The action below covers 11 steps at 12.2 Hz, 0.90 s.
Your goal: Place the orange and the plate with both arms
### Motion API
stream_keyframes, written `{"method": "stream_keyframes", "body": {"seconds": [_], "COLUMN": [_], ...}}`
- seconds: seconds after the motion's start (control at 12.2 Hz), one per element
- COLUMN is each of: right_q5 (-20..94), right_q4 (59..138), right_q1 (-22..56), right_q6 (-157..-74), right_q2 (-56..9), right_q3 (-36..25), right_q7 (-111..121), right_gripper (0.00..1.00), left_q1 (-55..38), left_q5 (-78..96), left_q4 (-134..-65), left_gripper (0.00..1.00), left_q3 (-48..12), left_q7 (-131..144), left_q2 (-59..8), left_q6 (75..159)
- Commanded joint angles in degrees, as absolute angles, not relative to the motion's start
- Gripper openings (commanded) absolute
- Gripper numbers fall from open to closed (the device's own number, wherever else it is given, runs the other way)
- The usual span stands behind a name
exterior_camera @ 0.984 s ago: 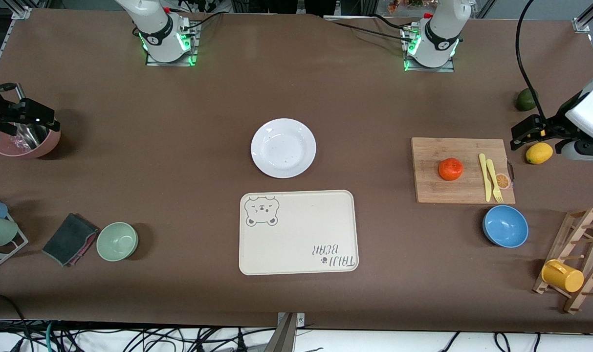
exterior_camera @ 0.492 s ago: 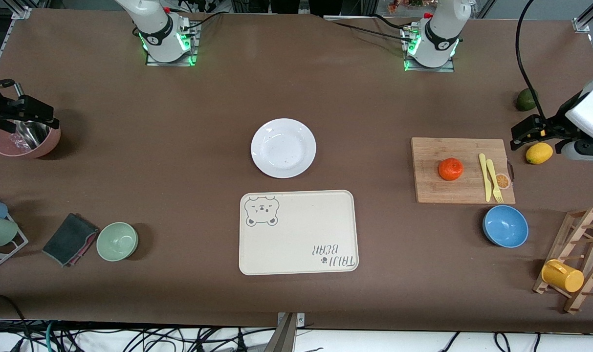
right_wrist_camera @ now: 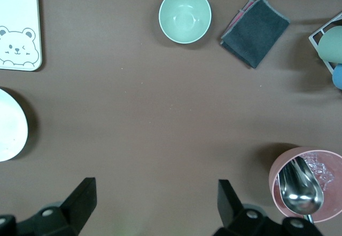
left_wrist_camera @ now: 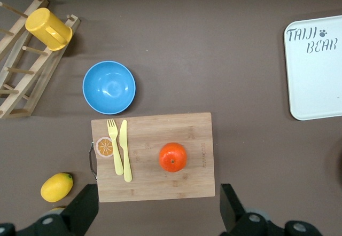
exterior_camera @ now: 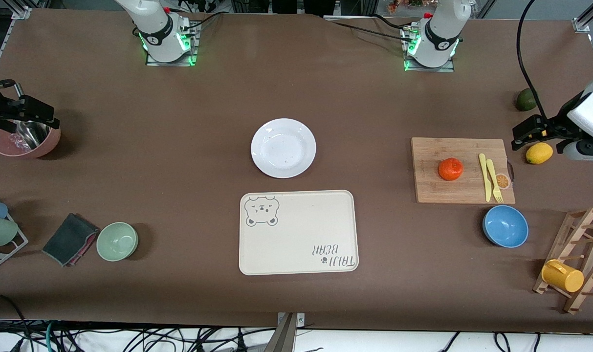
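Steel spoon point(right_wrist_camera: 299, 185) visible in right wrist and front views — both grippers' fingers wide, empty.

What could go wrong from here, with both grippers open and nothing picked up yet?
1. The orange is round and lies loose on the cutting board; the left gripper could nudge it and send it rolling toward the fork and knife.
2. The plate lies flat on the table, so the right gripper, now over the pink bowl, may slip off its shallow rim.
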State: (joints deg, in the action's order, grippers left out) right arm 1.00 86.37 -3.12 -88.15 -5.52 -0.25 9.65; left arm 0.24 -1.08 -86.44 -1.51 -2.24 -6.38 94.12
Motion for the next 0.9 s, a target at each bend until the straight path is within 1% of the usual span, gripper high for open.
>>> {"method": "stream_keyframes", "body": {"seconds": [0.0, 0.57, 0.74, 0.82], "right_q5": [1.05, 1.05, 0.97, 0.97], "right_q4": [87.45, 87.28, 87.28, 87.36], "right_q1": [-3.43, -3.43, -3.34, -3.43], "right_q6": [-87.98, -87.80, -87.89, -87.89], "right_q2": [-4.13, -4.13, -4.13, -4.13], "right_q3": [-0.09, -0.09, 0.00, 0.00], "right_q7": [10.20, 10.28, 10.20, 10.28], "right_gripper": [1.00, 1.00, 1.00, 1.00], "left_q1": [0.09, 0.18, 1.57, 1.67], "left_q5": [-2.72, -2.81, -1.76, -1.32], "left_q4": [-85.25, -85.08, -85.17, -85.17], "left_gripper": [1.00, 1.00, 1.00, 1.00], "left_q3": [-1.67, -1.49, -1.41, -1.49], "left_q7": [-2.02, -1.93, -1.58, -1.15], "left_q2": [-7.03, -12.91, -19.65, -20.47], "left_q6": [93.52, 94.74, 99.65, 100.45]}}
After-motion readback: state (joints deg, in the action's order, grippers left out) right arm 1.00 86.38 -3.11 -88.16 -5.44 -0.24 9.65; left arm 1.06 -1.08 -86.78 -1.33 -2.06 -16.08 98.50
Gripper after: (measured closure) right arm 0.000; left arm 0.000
